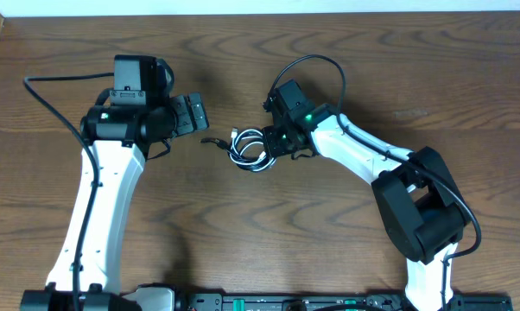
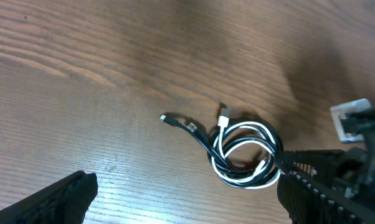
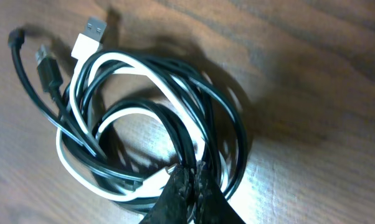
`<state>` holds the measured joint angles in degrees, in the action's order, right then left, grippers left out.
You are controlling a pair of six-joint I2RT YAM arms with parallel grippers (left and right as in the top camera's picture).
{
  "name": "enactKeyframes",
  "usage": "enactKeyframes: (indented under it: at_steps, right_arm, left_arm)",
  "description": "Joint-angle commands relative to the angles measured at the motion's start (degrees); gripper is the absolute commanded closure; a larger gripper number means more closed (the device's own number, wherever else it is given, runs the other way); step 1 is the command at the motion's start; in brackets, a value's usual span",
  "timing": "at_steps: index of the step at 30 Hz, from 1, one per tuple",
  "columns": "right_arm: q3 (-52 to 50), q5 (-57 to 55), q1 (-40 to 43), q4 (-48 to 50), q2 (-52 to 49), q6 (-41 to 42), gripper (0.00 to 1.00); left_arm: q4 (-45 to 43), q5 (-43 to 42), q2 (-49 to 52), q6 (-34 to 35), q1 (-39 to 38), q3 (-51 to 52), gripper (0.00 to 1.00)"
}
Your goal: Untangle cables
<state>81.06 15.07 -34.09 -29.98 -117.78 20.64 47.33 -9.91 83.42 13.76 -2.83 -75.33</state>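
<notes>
Overhead, we find the cables (image 1: 250, 149) lying as one small coil on the brown wooden table (image 1: 243, 52), near its middle and between the two arms. No lettering can be made out on the plugs or on either arm. The only marks that show are a green light (image 1: 308, 117) on each arm and a white plate (image 2: 351, 118) on the right gripper's body, and that plate is too blurred for us to read.

The right wrist view shows the white cable (image 3: 80, 45) and the black cable (image 3: 237, 124) looped through each other several times. The white cable's silver-tipped plug points up and slightly to the right. A black plug (image 3: 47, 65) lies just beside it, and a second black end (image 3: 16, 37) sits further left.

The right gripper (image 3: 190, 177) has its fingertips pressed together on the strands at the coil's lower edge. Both colours run into the pinch, so we cannot tell which strand is caught. Its dark fingers hide that part of the coil. From overhead, the same gripper (image 1: 273, 142) covers the coil's right side.

The left gripper (image 1: 201, 115) hangs to the left of the coil, clear of it, with its jaws spread wide. In the left wrist view its two fingers (image 2: 56, 199) frame the lower corners, and the coil lies between and beyond them.

Thick black wires (image 1: 316, 60) arch over the right arm, and another one trails beside the left arm.
</notes>
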Motion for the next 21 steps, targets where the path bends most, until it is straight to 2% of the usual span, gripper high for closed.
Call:
enactKeyframes:
  at_steps: [1, 9, 13, 21]
  right_arm:
    - [2.75, 3.37, 2.58, -1.90, 1.99, -3.85, 0.99]
    - [4.46, 9.99, 13.11, -7.82, 12.61, -5.07, 0.99]
    - [4.46, 14.01, 17.66, -12.31, 14.60, -6.82, 0.99]
    - [4.44, 16.76, 19.52, -18.99, 14.49, -11.08, 0.99]
  left_arm:
    - [-0.09, 0.74, 1.68, 0.17, -0.98, 0.00, 0.02]
    - [-4.28, -7.08, 3.17, -1.01, -6.19, 0.00, 0.02]
    - [-8.15, -10.54, 4.17, -0.94, -9.90, 0.00, 0.02]
    - [-15.06, -10.64, 8.87, 5.18, -16.13, 0.00, 0.02]
